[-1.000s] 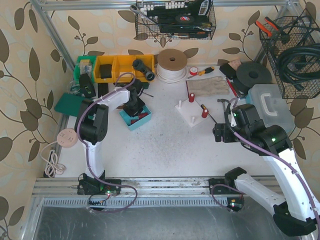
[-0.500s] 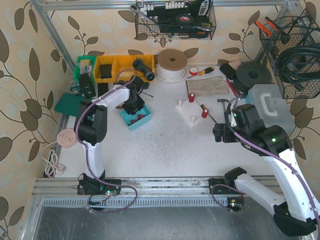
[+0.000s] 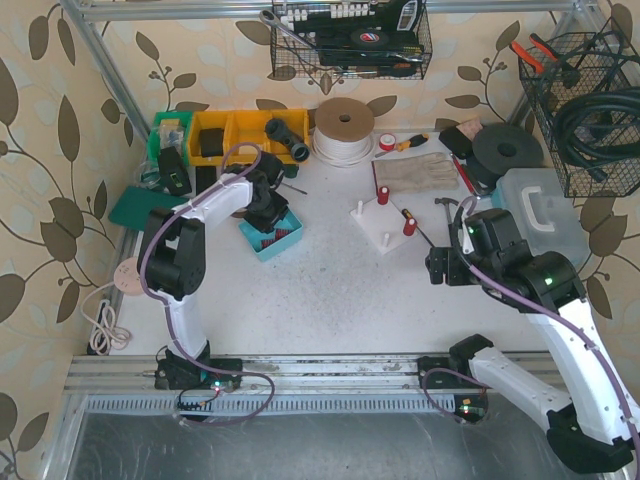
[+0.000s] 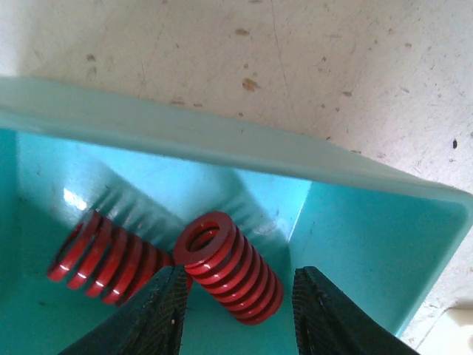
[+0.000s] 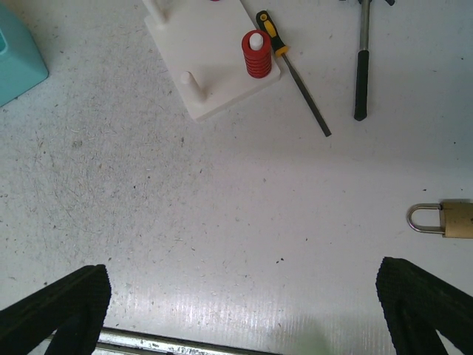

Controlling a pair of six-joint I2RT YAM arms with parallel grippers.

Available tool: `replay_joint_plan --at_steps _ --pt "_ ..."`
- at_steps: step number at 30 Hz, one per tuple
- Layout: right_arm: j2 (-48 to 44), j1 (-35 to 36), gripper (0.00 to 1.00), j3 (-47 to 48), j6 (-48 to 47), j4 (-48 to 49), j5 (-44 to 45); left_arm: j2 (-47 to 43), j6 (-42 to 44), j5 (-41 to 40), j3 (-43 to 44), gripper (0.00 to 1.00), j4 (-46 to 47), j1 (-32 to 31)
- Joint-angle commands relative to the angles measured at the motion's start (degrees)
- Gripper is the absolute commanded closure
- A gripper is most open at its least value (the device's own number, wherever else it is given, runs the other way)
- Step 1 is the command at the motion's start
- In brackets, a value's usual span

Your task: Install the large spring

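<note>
**Fingers.** The left gripper (image 4: 242, 285) is spread apart and grasps nothing. Its two fingers straddle a red spring (image 4: 229, 268) that lies inside the teal bin (image 4: 222, 151). The right gripper (image 5: 242, 310) is also released wide, holding nothing, and hangs over bare table (image 5: 244, 214) near the white peg base (image 5: 214, 44).

**Task item.** The straddled spring rests tilted in the bin's corner, with its open end raised. It touches a second spring (image 4: 103, 255) on its left. Which of the two is the large one cannot be settled from these views — they look alike in build.

**Risks, as judged.**
- The left finger sits just at the junction of the two springs. On closing it may catch the neighbour and wedge both, or lift a pair.
- The coil is round and lies askew to the jaws, so an off-centre pinch could squirt it out or roll it into the corner.
- The bin wall is near the right finger. Contact there could shove the light bin across the table.
- A crooked grasp would carry the bore off-axis, so it may miss the free peg (image 5: 191, 80) beside the seated spring (image 5: 256, 53).
- Taking the wrong size is possible — it should be checked before the lift.
</note>
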Motion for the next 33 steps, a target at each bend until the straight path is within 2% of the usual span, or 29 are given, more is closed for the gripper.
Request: replay_joint_plan --at_steps 1,8,17,22,33 --pt "-1.2 0.2 0.03 0.9 1.0 -0.9 0.6 -1.3 -4.9 2.7 -1.3 0.55 1.3 -0.8" --pt "-1.4 0.2 0.03 0.9 1.3 -1.3 0.8 0.0 -7.8 4.4 -2.7 0.55 3.0 -1.1" --pt "-1.1 0.2 0.03 1.2 1.4 -1.3 1.2 4.6 -5.3 0.1 0.8 0.53 4.2 -1.3" --pt "-1.0 0.2 0.03 1.3 1.3 -1.0 1.3 5.2 -5.0 -1.6 -0.6 0.53 7.9 -1.2" --pt "-0.1 0.1 0.03 1.4 0.8 -0.8 1.6 6.8 -2.7 -1.3 1.2 0.67 9.1 -1.2"
